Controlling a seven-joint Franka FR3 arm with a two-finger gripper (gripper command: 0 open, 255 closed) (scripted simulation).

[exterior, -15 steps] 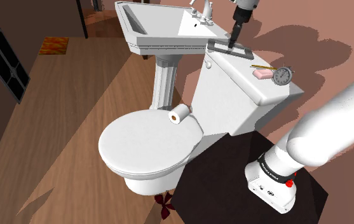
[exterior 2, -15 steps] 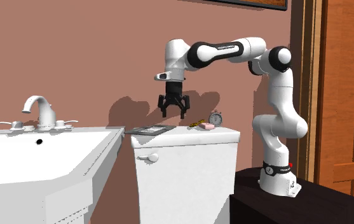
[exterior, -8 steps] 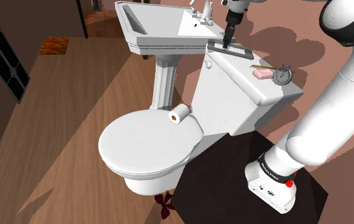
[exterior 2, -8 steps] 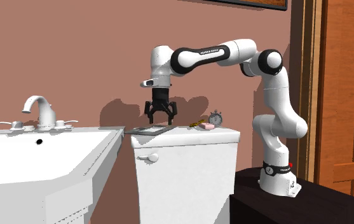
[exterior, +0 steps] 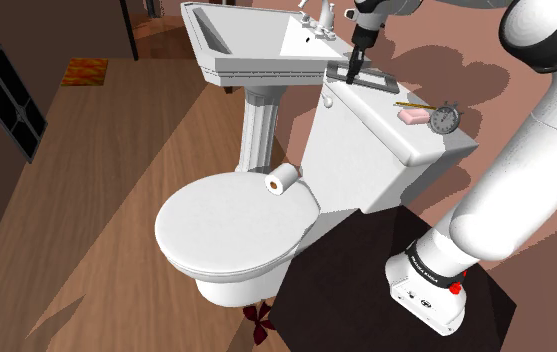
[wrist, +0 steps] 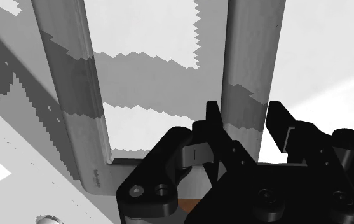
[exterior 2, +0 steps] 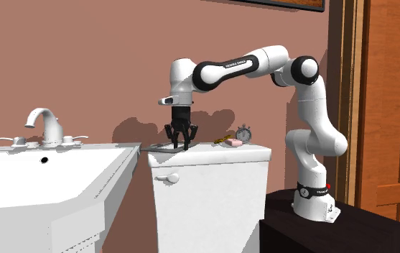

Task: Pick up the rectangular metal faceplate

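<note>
The tool (exterior 2: pixel 180 146) has dropped onto the grey faceplate (exterior 2: pixel 155 148), which lies flat on the toilet tank lid (exterior 2: pixel 252 151) at the end nearest the sink (exterior 2: pixel 83 162). Its fingers stand narrowly apart, straddling one rail (wrist: pixel 250 70). It seems ready to close.

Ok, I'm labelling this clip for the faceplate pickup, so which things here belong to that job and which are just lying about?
Job in hand:
- grey faceplate, flat on the toilet tank lid
- gripper, fingers either side of one faceplate bar

Lying about:
- pink soap
- stopwatch
- yellow pencil
- toilet roll on the seat lid
</note>
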